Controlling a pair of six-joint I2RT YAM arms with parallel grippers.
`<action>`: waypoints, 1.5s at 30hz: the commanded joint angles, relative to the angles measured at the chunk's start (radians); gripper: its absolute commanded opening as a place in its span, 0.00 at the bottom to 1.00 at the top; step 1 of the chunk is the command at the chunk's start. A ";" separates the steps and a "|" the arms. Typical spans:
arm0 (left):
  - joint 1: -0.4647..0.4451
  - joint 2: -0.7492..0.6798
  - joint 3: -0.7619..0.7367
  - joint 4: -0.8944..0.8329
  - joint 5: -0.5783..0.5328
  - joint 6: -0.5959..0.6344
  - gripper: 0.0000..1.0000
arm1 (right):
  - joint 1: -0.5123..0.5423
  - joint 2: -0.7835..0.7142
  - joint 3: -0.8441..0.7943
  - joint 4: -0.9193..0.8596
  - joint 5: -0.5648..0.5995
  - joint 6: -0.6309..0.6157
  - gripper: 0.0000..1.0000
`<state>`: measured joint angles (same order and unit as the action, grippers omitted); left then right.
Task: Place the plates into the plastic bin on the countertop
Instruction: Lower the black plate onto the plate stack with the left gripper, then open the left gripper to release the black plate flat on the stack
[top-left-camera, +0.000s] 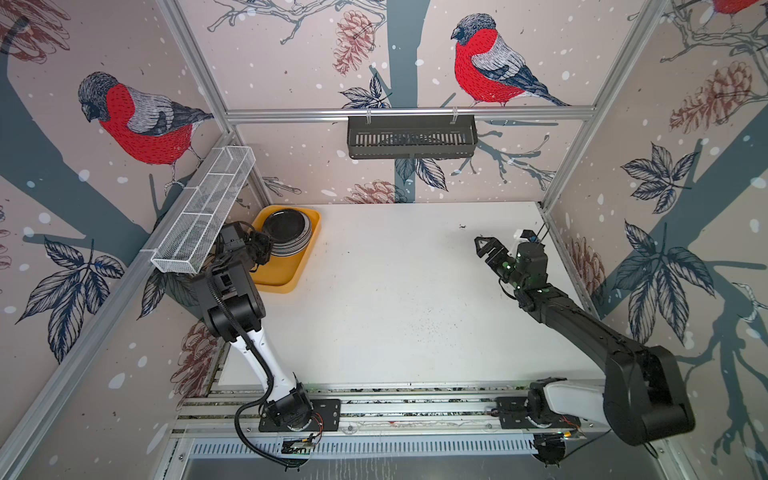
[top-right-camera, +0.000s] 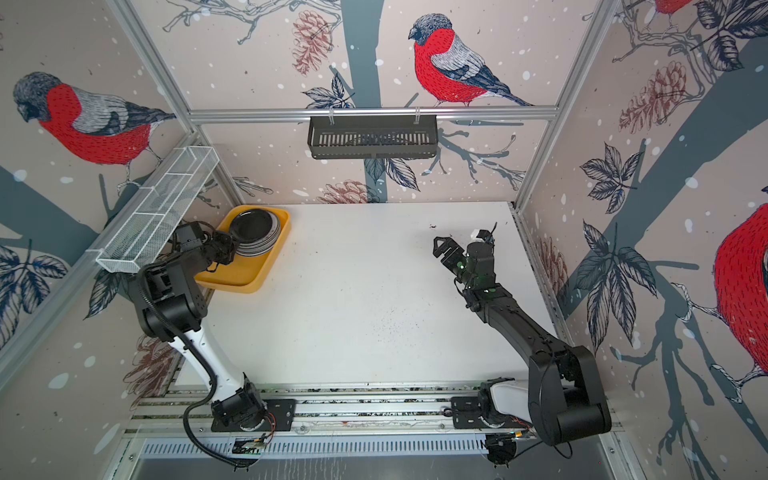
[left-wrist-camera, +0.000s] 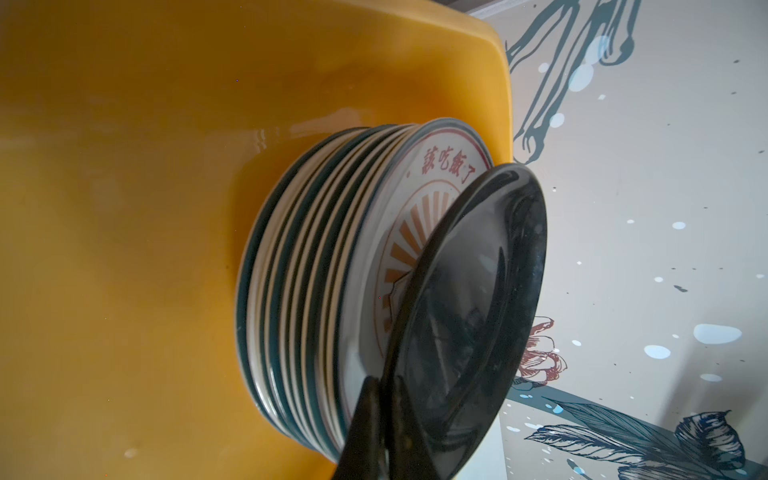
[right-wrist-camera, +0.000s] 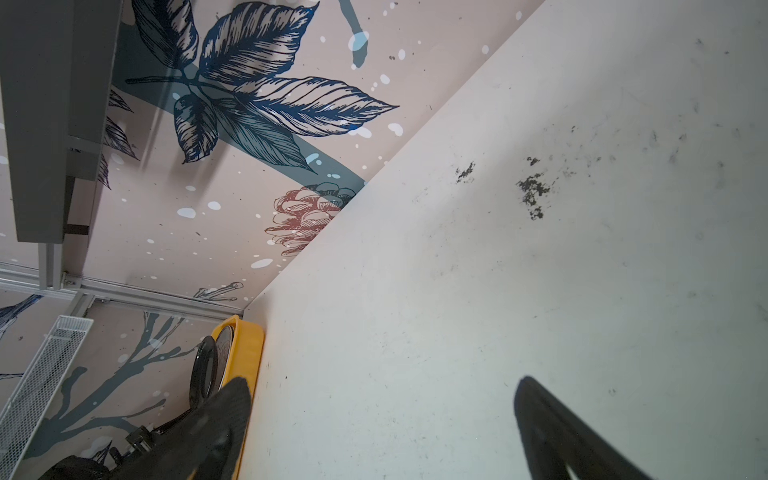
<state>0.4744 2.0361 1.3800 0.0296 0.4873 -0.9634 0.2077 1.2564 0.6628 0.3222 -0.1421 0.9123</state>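
Observation:
A stack of white plates (top-left-camera: 298, 246) (top-right-camera: 266, 245) with dark rims stands in the far end of the yellow plastic bin (top-left-camera: 278, 270) (top-right-camera: 241, 272), at the countertop's (top-left-camera: 395, 291) back left corner. My left gripper (top-left-camera: 268, 245) (top-right-camera: 232, 249) (left-wrist-camera: 384, 382) is shut on the near rim of a black plate (top-left-camera: 286, 226) (left-wrist-camera: 469, 299). That plate lies tilted over the stack (left-wrist-camera: 316, 270), its far edge against the top sunburst plate (left-wrist-camera: 415, 224). My right gripper (top-left-camera: 484, 245) (top-right-camera: 442, 245) (right-wrist-camera: 382, 386) hangs open and empty above the countertop's right side.
A white wire-mesh basket (top-left-camera: 203, 212) juts out from the left wall just above my left arm. A black slotted rack (top-left-camera: 411, 137) hangs on the back wall. Dark specks (top-left-camera: 461, 226) mark the countertop near my right gripper. Aluminium rails (top-left-camera: 415, 409) run along the front edge.

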 joint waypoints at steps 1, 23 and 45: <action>-0.007 0.020 0.033 -0.031 -0.011 0.020 0.00 | -0.005 -0.029 -0.007 0.004 0.018 -0.006 1.00; -0.019 0.027 0.058 -0.056 -0.055 -0.010 0.17 | -0.025 -0.049 -0.037 0.004 0.018 0.002 1.00; -0.020 -0.082 0.002 -0.051 -0.089 0.025 0.71 | -0.025 -0.032 -0.038 0.022 0.006 0.005 1.00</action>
<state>0.4553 1.9728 1.3811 -0.0292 0.4149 -0.9646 0.1825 1.2217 0.6220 0.3161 -0.1291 0.9134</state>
